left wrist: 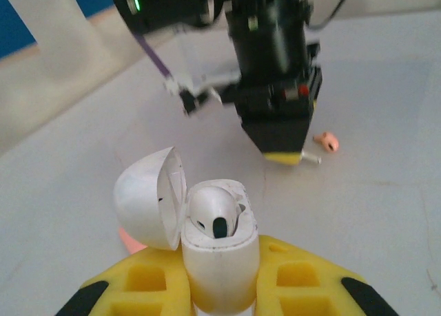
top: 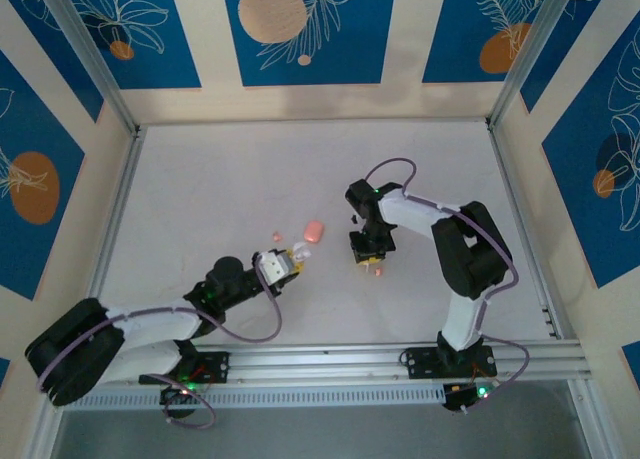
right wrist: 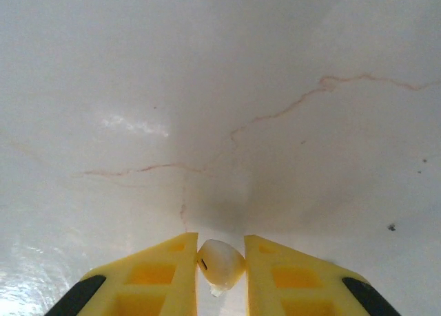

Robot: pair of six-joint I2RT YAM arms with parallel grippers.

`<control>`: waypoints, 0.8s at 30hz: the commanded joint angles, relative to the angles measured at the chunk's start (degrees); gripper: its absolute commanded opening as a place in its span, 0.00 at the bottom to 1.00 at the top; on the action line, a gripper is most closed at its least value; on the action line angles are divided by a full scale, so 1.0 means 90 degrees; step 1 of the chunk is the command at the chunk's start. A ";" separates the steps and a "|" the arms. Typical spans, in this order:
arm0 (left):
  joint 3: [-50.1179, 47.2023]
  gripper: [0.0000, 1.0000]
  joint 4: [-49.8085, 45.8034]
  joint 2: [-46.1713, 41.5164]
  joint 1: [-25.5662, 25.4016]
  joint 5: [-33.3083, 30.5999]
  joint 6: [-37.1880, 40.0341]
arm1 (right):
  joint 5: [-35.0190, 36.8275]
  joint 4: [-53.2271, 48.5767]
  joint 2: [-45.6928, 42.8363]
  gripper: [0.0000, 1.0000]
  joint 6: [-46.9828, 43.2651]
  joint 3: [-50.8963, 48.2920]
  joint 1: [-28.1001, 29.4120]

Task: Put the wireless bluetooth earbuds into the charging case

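Left gripper [left wrist: 221,288] clamped on white charging case [left wrist: 220,257], lid [left wrist: 146,199] swung open to left. One white earbud [left wrist: 215,213] seated inside. Right gripper [right wrist: 220,269] pinched second white earbud [right wrist: 219,261], aimed down at table [right wrist: 207,89]. Pink case [top: 313,230] lay on table between arms. Pink nub [left wrist: 326,141] lay just beside right gripper.

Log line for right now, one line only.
left gripper: shut on open case | first earbud seated in case | right gripper: shut on second earbud, apart from case
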 commanded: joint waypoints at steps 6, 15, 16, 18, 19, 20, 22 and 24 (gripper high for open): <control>0.0333 0.15 0.1377 0.1571 -0.0084 0.0175 -0.0157 | -0.0072 0.1408 -0.0895 0.20 0.0273 -0.0706 0.0150; 0.0645 0.15 0.2711 0.3124 -0.0102 0.0486 -0.0530 | -0.0367 0.2927 -0.1763 0.19 0.0352 -0.1572 0.0181; 0.0702 0.15 0.2794 0.3273 -0.0101 0.0521 -0.0546 | -0.0419 0.3104 -0.1851 0.19 0.0356 -0.1670 0.0195; 0.0789 0.15 0.2983 0.3490 -0.0100 0.0567 -0.0639 | -0.0498 0.3390 -0.2007 0.19 0.0338 -0.1825 0.0222; 0.0819 0.15 0.3084 0.3593 -0.0100 0.0577 -0.0684 | -0.0505 0.3493 -0.2074 0.19 0.0333 -0.1890 0.0220; 0.0834 0.15 0.3227 0.3703 -0.0099 0.0577 -0.0742 | -0.0512 0.3604 -0.2147 0.19 0.0337 -0.1953 0.0229; 0.0868 0.15 0.3467 0.3909 -0.0101 0.0577 -0.0850 | -0.0613 0.3847 -0.2273 0.19 0.0327 -0.2064 0.0239; 0.0919 0.15 0.3554 0.4074 -0.0106 0.0577 -0.0916 | -0.0701 0.4108 -0.2421 0.19 0.0348 -0.2201 0.0268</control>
